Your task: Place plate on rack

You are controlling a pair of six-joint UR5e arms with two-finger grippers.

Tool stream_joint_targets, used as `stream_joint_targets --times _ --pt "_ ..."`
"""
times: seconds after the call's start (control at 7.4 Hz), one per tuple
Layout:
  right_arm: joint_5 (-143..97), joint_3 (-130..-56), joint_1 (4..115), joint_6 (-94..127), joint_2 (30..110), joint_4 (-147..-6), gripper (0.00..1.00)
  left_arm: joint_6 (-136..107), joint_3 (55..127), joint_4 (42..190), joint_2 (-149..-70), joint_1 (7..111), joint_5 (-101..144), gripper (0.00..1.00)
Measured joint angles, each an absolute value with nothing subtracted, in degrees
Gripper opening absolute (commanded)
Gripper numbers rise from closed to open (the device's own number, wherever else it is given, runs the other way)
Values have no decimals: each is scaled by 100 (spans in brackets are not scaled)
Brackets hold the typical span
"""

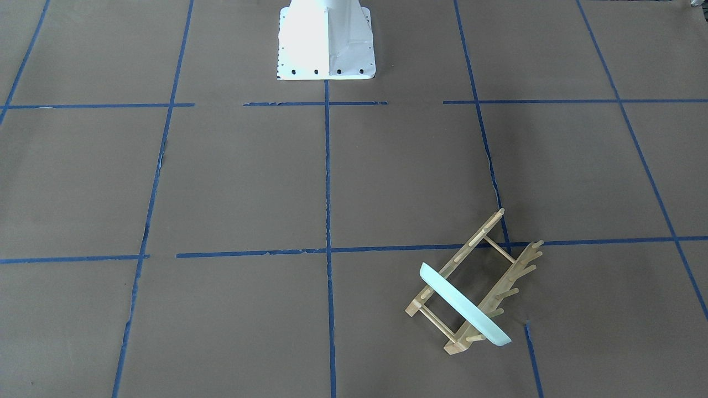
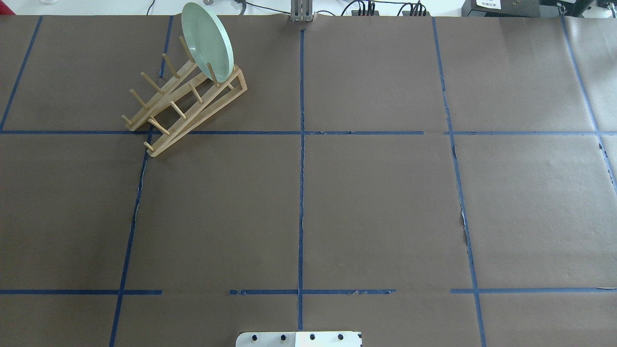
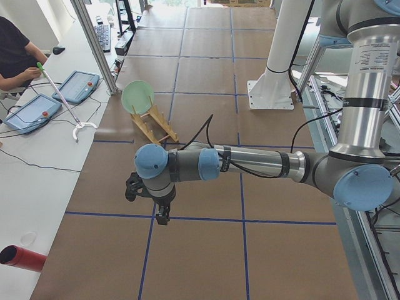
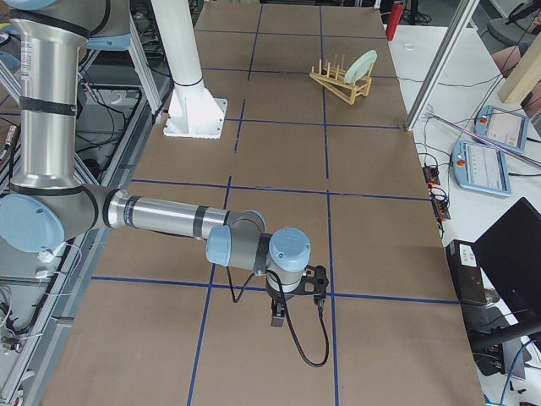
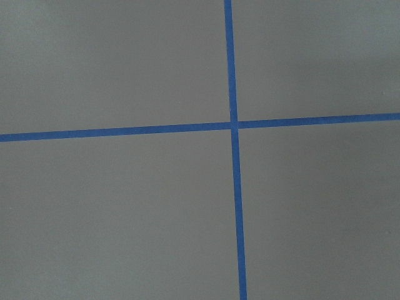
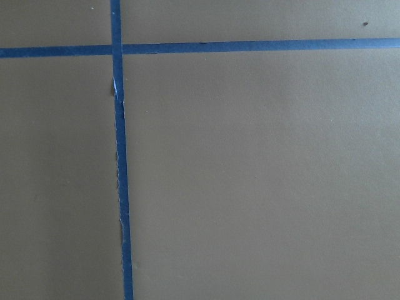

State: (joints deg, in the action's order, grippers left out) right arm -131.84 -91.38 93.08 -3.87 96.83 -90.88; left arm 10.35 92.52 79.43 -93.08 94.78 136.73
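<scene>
The pale mint-green plate [image 1: 462, 304] stands on edge between the pegs at one end of the light wooden rack [image 1: 470, 243]. Both sit on the table's far left in the overhead view, plate [image 2: 207, 41] and rack [image 2: 241, 82]. My left gripper [image 3: 161, 215] hangs over the brown table well short of the rack [image 3: 156, 128], and I cannot tell if it is open or shut. My right gripper [image 4: 277, 320] hangs over the table far from the plate [image 4: 363, 63]; I cannot tell its state either. Both wrist views show only brown paper and blue tape.
The white robot base [image 1: 326, 41] stands at the table's near-robot edge. An operator [image 3: 15, 56] sits beside control tablets [image 3: 31, 109] on the side bench, where a red cylinder [image 3: 22, 257] also lies. Blue tape lines grid the brown table.
</scene>
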Motion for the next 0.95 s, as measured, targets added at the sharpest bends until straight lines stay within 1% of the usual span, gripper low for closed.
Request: stream_joint_targets --times 0.95 --pt "-13184 -9141 9308 -387 9680 -9088 100 1031 9251 8085 -9271 9470 13686 100"
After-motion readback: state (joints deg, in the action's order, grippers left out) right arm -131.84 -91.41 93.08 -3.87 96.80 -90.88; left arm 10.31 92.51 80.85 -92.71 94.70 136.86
